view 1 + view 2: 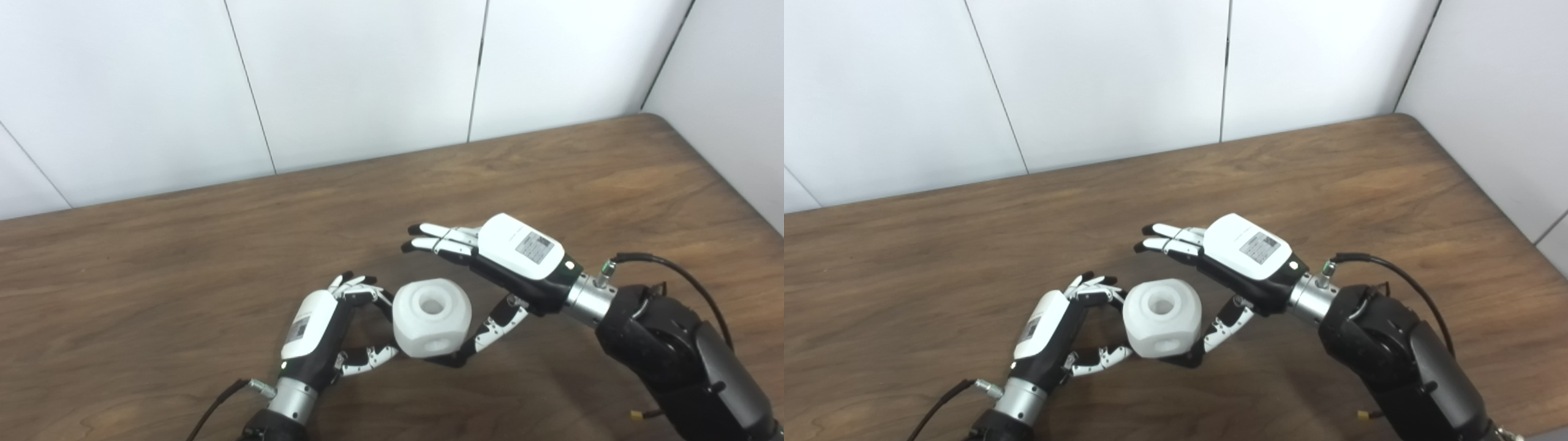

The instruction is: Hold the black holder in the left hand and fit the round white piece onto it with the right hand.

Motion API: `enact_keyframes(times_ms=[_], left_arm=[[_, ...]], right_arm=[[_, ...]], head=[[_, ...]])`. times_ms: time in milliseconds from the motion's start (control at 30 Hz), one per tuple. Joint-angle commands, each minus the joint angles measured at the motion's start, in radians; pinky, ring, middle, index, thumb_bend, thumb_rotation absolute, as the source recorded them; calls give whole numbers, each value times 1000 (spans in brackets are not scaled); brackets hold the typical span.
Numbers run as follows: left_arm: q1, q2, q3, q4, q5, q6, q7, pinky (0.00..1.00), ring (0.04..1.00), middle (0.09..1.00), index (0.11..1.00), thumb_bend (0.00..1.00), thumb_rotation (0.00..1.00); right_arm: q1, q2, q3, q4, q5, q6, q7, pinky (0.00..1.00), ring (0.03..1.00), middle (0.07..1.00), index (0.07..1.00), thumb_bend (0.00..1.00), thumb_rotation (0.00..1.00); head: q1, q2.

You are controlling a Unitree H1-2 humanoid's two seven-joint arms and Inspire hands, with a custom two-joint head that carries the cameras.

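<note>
Two arms come in over the wooden counter (184,257), which is the biggest thing I see. The right arm (674,355) is bent toward the middle; its right robot hand (508,263) has the fingers (438,237) stretched flat and apart, and only the thumb (490,334) touches the round white piece (432,317) from the lower right. The left robot hand (324,331) curls fingers and thumb against the left side of that piece. The piece is near the counter's front middle, one round hole facing up, another facing me. I cannot tell if a black holder is under it.
</note>
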State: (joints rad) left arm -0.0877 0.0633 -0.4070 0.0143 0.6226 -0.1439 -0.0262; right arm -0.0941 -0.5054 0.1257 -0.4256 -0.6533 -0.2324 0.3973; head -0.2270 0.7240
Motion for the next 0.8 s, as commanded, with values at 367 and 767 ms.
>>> enact_keyframes(times_ms=[367,767], left_arm=[[-15,25,10,35,-1,-43,29,974,862,699,483,523,59],[-7,36,19,31,-8,-54,26,972,859,697,483,523,57]], right_arm=[[-39,-49,-90,-97,33,42,23,614,852,957,901,905,39],[-46,-65,-256,-49,24,131,-32,480,857,985,906,473,0]], head=[[-2,-1],[-3,1]])
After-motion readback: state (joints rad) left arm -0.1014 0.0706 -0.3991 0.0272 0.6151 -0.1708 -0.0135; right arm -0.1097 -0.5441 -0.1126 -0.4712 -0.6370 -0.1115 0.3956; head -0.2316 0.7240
